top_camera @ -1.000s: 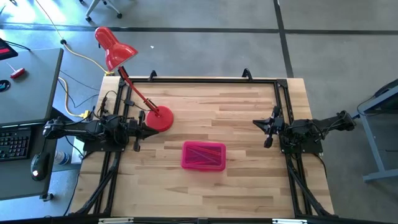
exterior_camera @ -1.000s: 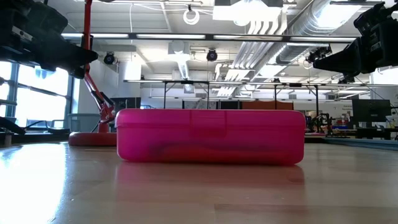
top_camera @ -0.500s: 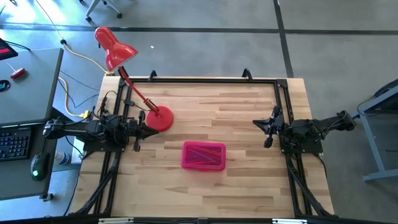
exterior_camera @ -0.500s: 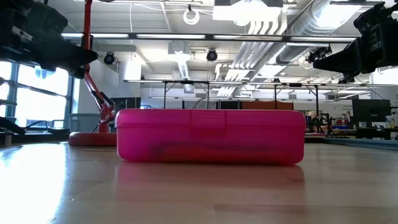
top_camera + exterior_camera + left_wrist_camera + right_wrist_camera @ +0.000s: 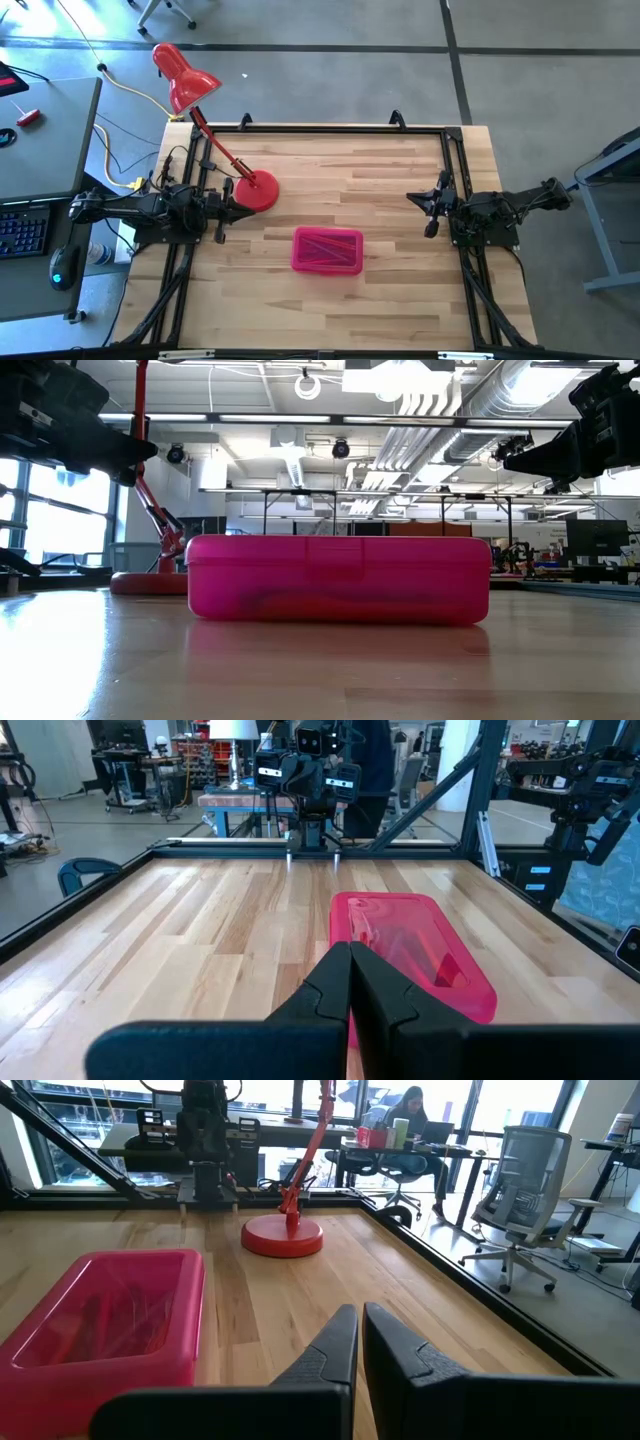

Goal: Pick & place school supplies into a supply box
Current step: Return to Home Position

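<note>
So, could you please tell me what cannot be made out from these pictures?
Supply box contents: the shut translucent lid shows only blurred streaks in every view, so single items cannot be told.
Whether it is latched: too small in the high view, unclear in the low view.
Left arm and right arm: cut by the low view's top and side edges.
Red lamp: head cut off above the low view.

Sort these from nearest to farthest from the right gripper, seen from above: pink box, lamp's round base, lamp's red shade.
From the right gripper:
1. pink box, middle of the table.
2. lamp's round base, left side.
3. lamp's red shade, past the far left corner.
</note>
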